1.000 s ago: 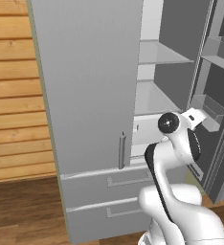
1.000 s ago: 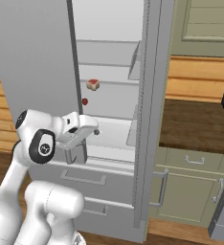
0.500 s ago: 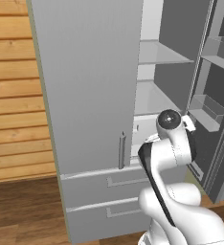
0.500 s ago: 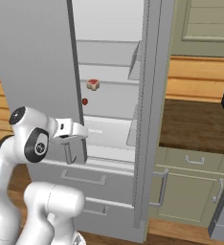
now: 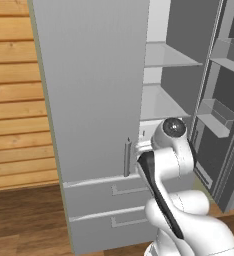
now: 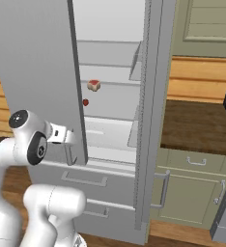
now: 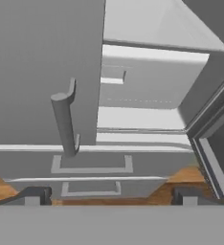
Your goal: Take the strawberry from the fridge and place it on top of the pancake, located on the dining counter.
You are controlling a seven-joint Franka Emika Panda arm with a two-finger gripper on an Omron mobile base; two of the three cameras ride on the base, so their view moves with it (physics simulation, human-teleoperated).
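The fridge (image 6: 37, 72) stands with its left door shut and its right door (image 5: 224, 100) swung open. The strawberry (image 6: 85, 102), a tiny dark red berry, lies on a glass shelf inside, just past the shut door's edge. My gripper (image 7: 111, 196) is open and empty, low in front of the shut door. In the hand view the door's vertical bar handle (image 7: 63, 119) rises above the left fingertip (image 7: 35, 195). From the right base view the hand (image 6: 65, 136) sits below and left of the strawberry. The pancake and the dining counter are out of view.
A pale block with a red top (image 6: 93, 85) rests on the same shelf as the berry, farther back. Two drawers (image 5: 114, 200) lie under the doors. The open door carries bins (image 5: 216, 117). A brown worktop (image 6: 197, 120) over olive cabinets (image 6: 192, 193) adjoins the fridge on the right. Wood wall (image 5: 14, 100) on the left.
The hand has swung left, away from the open compartment and toward the shut door's handle. The jaws have stayed open. The strawberry has not moved.
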